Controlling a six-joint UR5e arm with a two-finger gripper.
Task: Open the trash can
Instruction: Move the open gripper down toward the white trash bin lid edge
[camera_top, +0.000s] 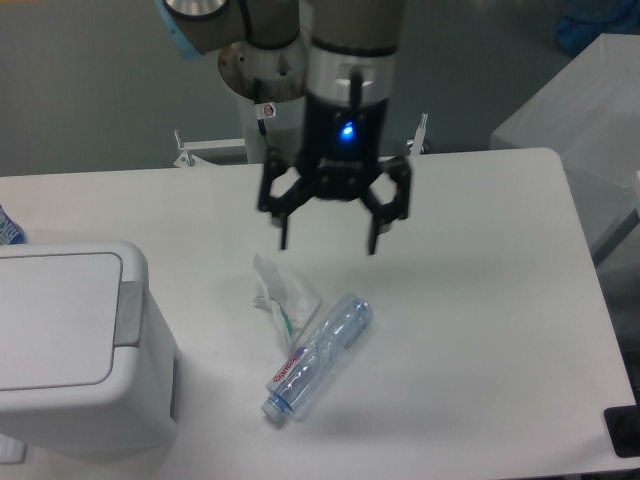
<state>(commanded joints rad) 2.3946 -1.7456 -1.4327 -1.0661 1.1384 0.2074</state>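
Note:
The trash can (75, 345) is a boxy white bin at the lower left of the table, its flat lid down and a grey button strip (129, 312) along its right edge. My gripper (329, 243) hangs open above the middle of the table, fingers pointing down and spread wide, with nothing between them. It is well to the right of the bin and higher up, just above the crumpled tissue.
A crumpled white tissue (283, 297) and a clear plastic bottle (318, 354) lie on the white table (480, 300) right of the bin. The arm's base column (262, 70) rises behind the table. A dark object (622, 432) sits at the lower right corner.

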